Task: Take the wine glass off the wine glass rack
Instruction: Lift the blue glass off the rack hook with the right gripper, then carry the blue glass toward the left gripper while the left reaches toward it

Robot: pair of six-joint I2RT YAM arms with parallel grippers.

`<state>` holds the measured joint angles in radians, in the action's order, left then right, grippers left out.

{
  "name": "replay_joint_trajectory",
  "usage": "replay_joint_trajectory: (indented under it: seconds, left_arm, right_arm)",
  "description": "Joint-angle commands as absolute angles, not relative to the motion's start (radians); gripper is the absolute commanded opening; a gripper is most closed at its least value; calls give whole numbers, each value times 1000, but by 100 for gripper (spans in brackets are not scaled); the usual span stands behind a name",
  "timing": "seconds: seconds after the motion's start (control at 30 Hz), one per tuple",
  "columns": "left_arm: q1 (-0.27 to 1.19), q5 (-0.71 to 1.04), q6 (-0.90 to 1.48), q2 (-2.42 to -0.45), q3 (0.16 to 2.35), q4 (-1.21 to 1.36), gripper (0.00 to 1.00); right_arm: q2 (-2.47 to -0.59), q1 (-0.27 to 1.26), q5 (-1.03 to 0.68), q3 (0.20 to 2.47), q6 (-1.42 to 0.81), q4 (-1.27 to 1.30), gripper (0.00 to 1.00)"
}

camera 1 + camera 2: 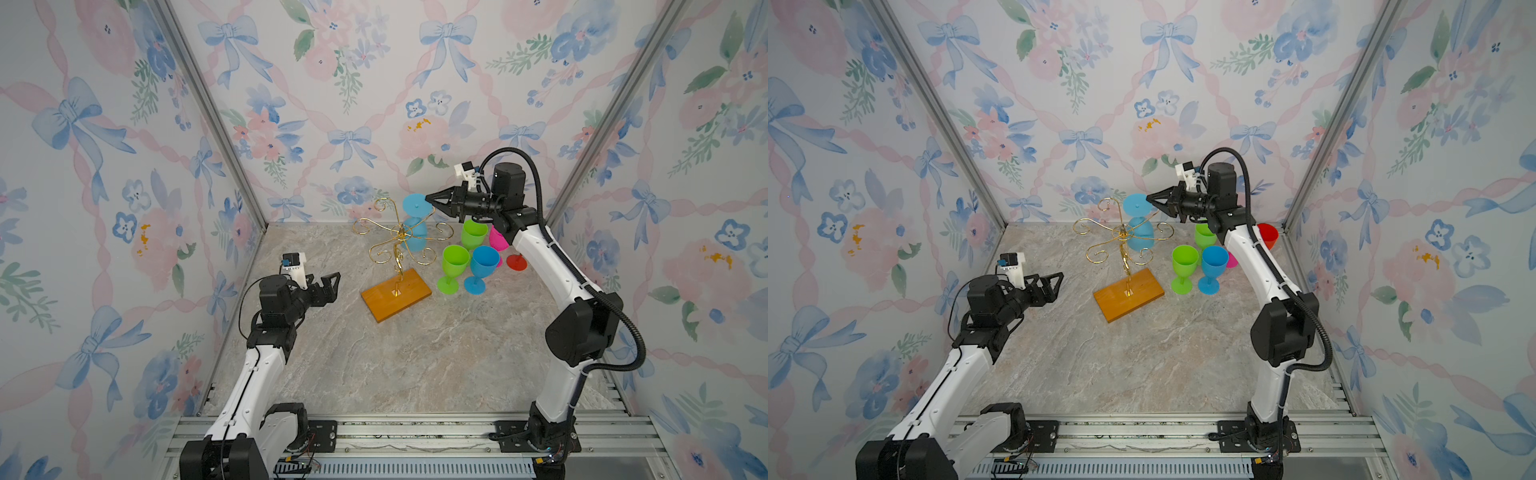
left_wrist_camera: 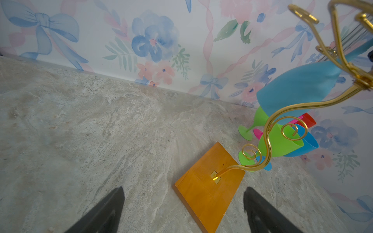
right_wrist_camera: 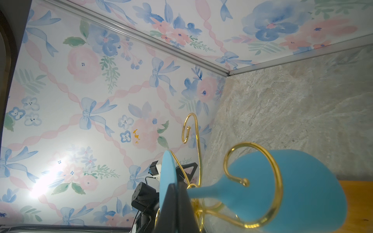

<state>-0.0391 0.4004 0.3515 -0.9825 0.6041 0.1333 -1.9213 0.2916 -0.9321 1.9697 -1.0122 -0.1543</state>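
The blue, matte plastic wine glass (image 1: 414,204) is hung upside down on the wine glass rack (image 1: 397,296), a stand of thin gold wire with curled arms on a twisted stem, fixed to a rectangular orange-brown wooden base. The long axis of the wine glass is close to upright. The flat round foot is on top, above the wire, and the rounded bowl is below, with the narrow stem passed between the wires.

The right pincer (image 1: 429,199) lies almost level at the rim of the foot, on its right side, so it is set across that axis. In the right wrist view its jaws are seen closed together on the thin edge of the foot. The left pincer (image 1: 331,286) is held wide open and empty, well above the grey marble-patterned table (image 1: 374,365) and well apart from the rack. The right arm is clearly the nearer one.

It is judged that the foot must be slid outward along the wire arm before the wine glass can be freed. The smooth wire should let the plastic slide, but the light rack could be dragged along. Green, blue, pink and red plastic goblets (image 1: 455,257) are stood near the base.
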Motion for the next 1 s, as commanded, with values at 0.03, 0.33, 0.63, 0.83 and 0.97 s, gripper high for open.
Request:
replay_joint_trajectory:
  seconds: [0.03,0.33,0.63,0.83,0.97]
  left_arm:
    - [-38,402,355,-974,590,150,94]
    - [-38,400,351,-976,590,151,94]
    - [-41,394,345,-977,591,150,94]
    - [-40,408,340,-988,603,151,94]
    - [-41,442,347,-973,631,138,94]
  right_arm:
    - [-1979,299,-933,2047,-1002,-143,0]
    - [-2097,280,-904,2143,-1091,-11,0]
    - [-2140,220,-890,2170,-1195,134,0]
    - [-2074,170,-884,2104,-1130,77,0]
    - [-1980,134,-877,2016,-1065,33,0]
